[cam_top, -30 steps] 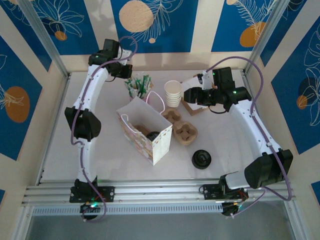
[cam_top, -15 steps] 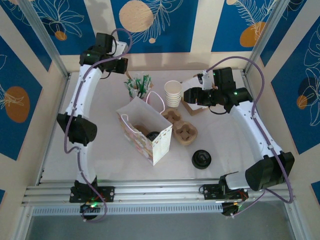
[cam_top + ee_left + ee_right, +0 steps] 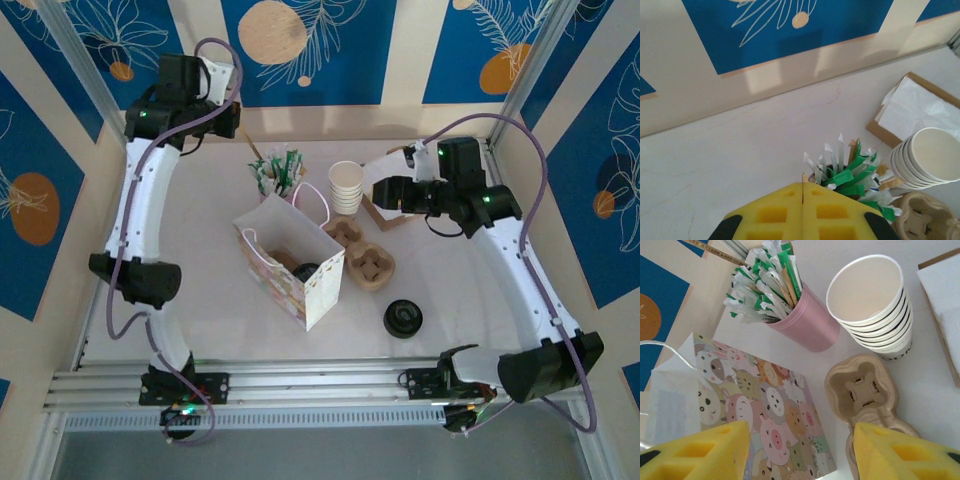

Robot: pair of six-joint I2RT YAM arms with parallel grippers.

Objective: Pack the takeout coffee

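From my remote desk: the takeout coffee [image 3: 305, 271] appears to sit inside the open paper bag [image 3: 300, 295], only its round black lid showing at the bag's mouth in the top view. The worry now is knocking it over. The right gripper [image 3: 800, 450] hangs just behind the bag to the right, its pads about half spread with nothing between them, above the pulp cup carrier [image 3: 862, 390] and beside the stack of lidless cups [image 3: 872, 305]. A careless sweep toward the bag could snag the pink handle [image 3: 315, 200] and tip bag and drink, or topple the stack. The left gripper [image 3: 802, 186], pads pressed together on a thin wooden stirrer, hovers behind the bag over the pink holder of stirrers [image 3: 807, 327]; a low pass there would scatter them. A loose black lid [image 3: 403, 318] lies in front of the bag to the right and could be mistaken for the coffee. A tray of white napkins [image 3: 920, 107] rests farther behind the bag, past the cups. The table [image 3: 200, 300] is pale and faintly veined, with a metal rail [image 3: 320, 380] along its near edge in front of the bag. The walls [image 3: 350, 60] around are cream with blue panels, white leaf drawings and orange discs.
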